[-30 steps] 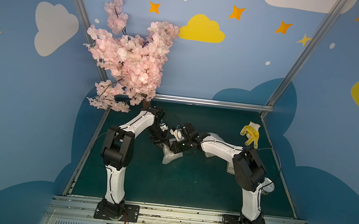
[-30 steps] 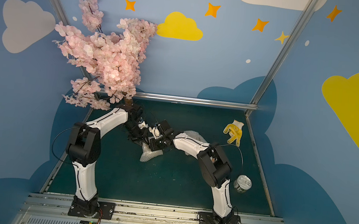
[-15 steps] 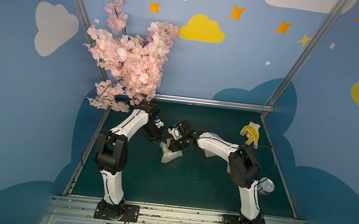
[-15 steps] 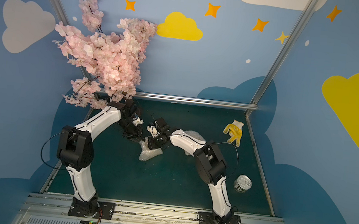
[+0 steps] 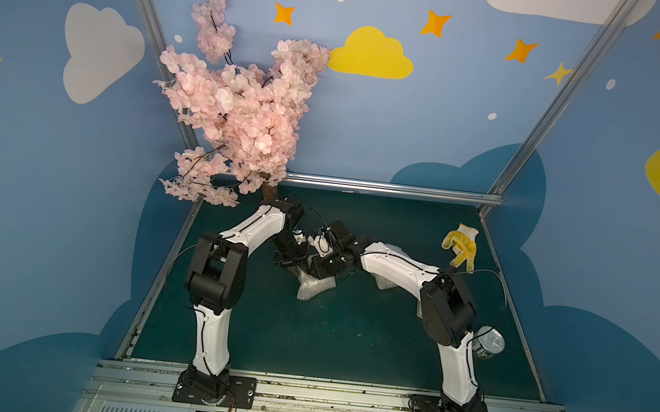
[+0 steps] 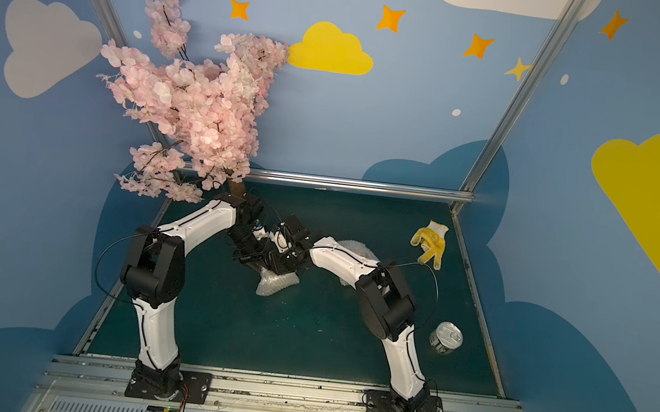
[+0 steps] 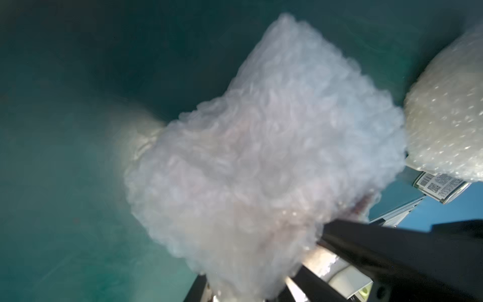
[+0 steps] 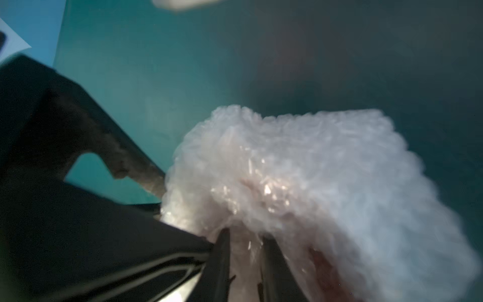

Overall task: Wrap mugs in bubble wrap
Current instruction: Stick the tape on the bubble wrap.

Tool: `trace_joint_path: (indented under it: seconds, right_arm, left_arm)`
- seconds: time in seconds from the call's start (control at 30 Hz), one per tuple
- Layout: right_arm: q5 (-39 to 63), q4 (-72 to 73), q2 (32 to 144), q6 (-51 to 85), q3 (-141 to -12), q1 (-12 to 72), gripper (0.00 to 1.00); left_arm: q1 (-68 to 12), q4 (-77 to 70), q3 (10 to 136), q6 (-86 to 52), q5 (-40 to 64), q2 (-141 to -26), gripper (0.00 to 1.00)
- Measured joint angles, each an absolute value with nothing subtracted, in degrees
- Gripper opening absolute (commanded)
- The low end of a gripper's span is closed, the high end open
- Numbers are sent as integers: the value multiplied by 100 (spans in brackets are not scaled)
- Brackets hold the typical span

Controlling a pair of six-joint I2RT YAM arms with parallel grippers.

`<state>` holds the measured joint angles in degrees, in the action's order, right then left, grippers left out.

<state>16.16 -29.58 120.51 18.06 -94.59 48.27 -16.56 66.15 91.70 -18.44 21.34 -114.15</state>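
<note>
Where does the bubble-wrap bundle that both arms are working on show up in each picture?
Top views: the bundle sits mid-mat under both wrists.
Left wrist view: it fills the centre.
Right wrist view: lower right, with red showing through.
Shared landmark: the green mat.

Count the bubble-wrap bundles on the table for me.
2. One bundle lies mid-table under both grippers; the second bundle sits farther back, mostly hidden behind the right arm. More could be hidden under the arms.
</note>
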Motion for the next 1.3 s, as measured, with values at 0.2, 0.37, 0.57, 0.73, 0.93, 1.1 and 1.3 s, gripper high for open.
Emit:
trace_joint_path:
  seconds: [0.2,0.37,0.57,0.73,0.93,1.1,1.3]
  right_arm:
    - [1518,-2950,11994,1800,-9439,4827,32]
    - [1415,-2818,11655,1769,-9135,4829,36]
    - [1444,-2744,11253,1647,-8768,4831,39]
    - [1553,-2571,11135,1625,-8573,4807,41]
    - [1761,-2296,10860,1721,-8270,4707,45]
    - [1962,-2064,10575,1841,-8165,4534,47]
    - [2108,-1920,10125,1922,-7959,4313,52]
  left_arm:
    - [-1667,6663,9229,-1868,2108,-11441,25]
    - [-1678,6700,9312,-1868,2069,-11465,17]
    - [-1664,6729,9395,-1881,2051,-11528,11]
    - [-1653,6735,9402,-1885,2049,-11528,10]
    - [-1647,6735,9406,-1881,2051,-11528,10]
    - [-1638,6729,9408,-1865,2047,-11528,17]
    - [-1634,6608,9406,-1802,1905,-11469,29]
